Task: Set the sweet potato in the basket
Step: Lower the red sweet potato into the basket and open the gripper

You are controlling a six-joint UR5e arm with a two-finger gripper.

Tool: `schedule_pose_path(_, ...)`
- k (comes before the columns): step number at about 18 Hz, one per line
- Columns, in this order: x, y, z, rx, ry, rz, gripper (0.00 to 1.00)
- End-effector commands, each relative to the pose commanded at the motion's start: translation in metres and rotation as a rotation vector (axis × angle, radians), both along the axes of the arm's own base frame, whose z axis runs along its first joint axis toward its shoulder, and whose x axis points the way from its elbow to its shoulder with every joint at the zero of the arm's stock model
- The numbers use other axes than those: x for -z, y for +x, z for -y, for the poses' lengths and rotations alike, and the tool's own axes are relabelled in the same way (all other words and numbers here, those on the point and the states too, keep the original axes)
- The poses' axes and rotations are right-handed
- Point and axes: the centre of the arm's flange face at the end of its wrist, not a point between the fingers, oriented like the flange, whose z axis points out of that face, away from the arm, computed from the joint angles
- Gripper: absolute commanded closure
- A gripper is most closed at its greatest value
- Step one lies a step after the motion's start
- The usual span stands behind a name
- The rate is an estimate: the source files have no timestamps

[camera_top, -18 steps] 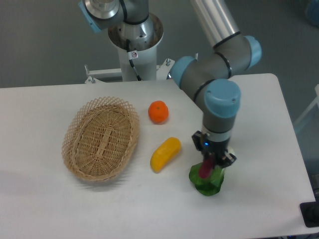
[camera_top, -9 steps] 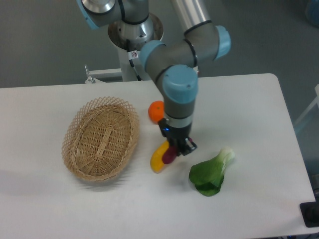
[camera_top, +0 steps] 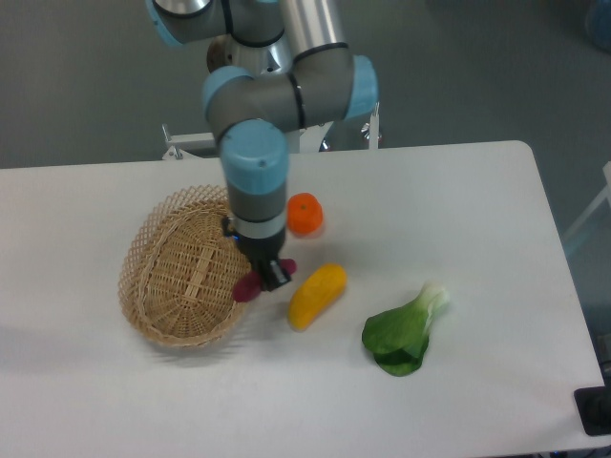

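Observation:
The sweet potato [camera_top: 250,285] is a small magenta-purple tuber held in my gripper [camera_top: 263,275], which is shut on it. Only its two ends show, one left and one right of the fingers. It hangs over the right rim of the basket [camera_top: 162,258], an oval tan wicker basket lying on the left part of the white table. The basket holds nothing.
A round orange fruit [camera_top: 305,214] lies just right of my arm. A yellow-orange oblong vegetable [camera_top: 317,295] lies right of the gripper, close to it. A green leafy bok choy [camera_top: 405,330] lies further right.
My gripper has carried the sweet potato left, from above the bok choy past the yellow vegetable to the basket's right rim.

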Motion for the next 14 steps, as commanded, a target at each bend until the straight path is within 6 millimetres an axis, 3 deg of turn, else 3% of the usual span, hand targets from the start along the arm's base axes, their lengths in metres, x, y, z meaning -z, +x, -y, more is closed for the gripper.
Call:
schedule_pose_path(6, 0.019, 0.023, 0.000, 0.009, -0.056, -0.025, 0.56)
schedule_pose_path(8, 0.018, 0.024, -0.001, 0.013, -0.056, -0.025, 0.45)
schedule_pose_path(11, 0.016, 0.024, -0.001, 0.014, -0.052, -0.033, 0.03)
schedule_pose_path(14, 0.009, 0.019, -0.002, 0.010, -0.053, -0.050, 0.00)
